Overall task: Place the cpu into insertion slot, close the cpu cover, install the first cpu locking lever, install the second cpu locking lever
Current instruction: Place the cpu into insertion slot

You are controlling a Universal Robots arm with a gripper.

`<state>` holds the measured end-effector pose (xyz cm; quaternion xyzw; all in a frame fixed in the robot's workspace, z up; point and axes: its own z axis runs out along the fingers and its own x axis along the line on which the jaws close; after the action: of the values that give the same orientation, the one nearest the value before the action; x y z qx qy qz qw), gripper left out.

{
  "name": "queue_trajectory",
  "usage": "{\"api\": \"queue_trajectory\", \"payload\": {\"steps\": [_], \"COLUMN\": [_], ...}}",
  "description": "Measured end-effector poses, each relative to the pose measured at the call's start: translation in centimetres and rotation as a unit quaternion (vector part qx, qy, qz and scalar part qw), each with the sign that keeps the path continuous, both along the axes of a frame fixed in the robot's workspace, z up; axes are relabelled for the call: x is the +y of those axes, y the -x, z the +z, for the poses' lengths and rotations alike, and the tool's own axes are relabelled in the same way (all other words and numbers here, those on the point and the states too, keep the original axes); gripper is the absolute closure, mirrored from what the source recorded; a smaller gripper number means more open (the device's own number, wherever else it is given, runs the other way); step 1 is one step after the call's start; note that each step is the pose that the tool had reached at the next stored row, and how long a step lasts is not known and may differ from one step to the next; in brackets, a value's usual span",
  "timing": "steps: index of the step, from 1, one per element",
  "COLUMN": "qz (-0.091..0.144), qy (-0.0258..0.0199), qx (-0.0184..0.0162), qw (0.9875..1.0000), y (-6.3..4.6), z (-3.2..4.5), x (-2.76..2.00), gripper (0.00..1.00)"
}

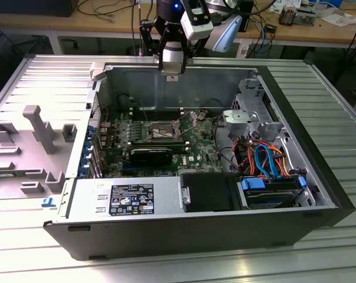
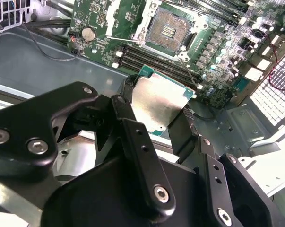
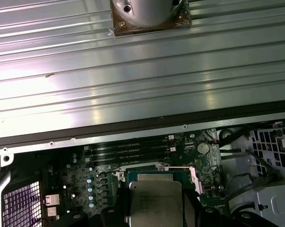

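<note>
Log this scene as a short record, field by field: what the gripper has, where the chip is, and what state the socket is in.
gripper: shut on the cpu, raised above the open computer case
cpu: gripped at two opposite edges, metal top facing both wrist views
socket: uncovered and empty, contact field showing
progress: cpu not yet in the socket

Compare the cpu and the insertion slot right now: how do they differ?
The cpu is held in the gripper, clear of the motherboard; the insertion slot sits on it, empty. The cpu shows a plain silvery top on a green edge; the insertion slot is a dark recess inside a silvery frame. Both are square.
</note>
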<state>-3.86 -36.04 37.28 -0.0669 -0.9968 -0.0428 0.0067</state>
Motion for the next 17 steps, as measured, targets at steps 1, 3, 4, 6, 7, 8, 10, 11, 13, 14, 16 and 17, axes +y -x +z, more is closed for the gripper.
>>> {"api": "queue_trajectory", "payload": {"steps": [1,3,4,6,7,8,10,11,13,14,16,17], "qz": [0.000,0.000,0.000,-0.001,-0.006,-0.010,-0.013,-0.015,-0.023,-0.028,-0.033,-0.035], "qy": [0.0000,0.0000,0.0000,0.0000,0.0000,0.0000,0.0000,0.0000,0.0000,0.0000,0.0000,-0.0002], "qx": [0.0000,0.0000,0.0000,0.0000,0.0000,0.0000,0.0000,0.0000,0.0000,0.0000,0.0000,0.0000], "qw": [1.0000,1.0000,1.0000,1.0000,1.0000,1.0000,0.9999,0.9999,0.9997,0.9996,0.9995,0.9994], "y": [0.00,0.00,0.00,0.00,0.00,0.00,0.00,0.00,0.00,0.00,0.01,0.01], "z": [0.00,0.00,0.00,0.00,-0.01,-0.01,-0.01,-0.01,-0.02,-0.03,-0.04,-0.06], "x": [0.00,0.00,0.00,0.00,0.00,0.00,0.00,0.00,0.00,0.00,-0.01,-0.02], "gripper": [0.45,0.45,0.45,0.45,0.45,0.45,0.45,0.45,0.45,0.45,0.45,0.45]}}
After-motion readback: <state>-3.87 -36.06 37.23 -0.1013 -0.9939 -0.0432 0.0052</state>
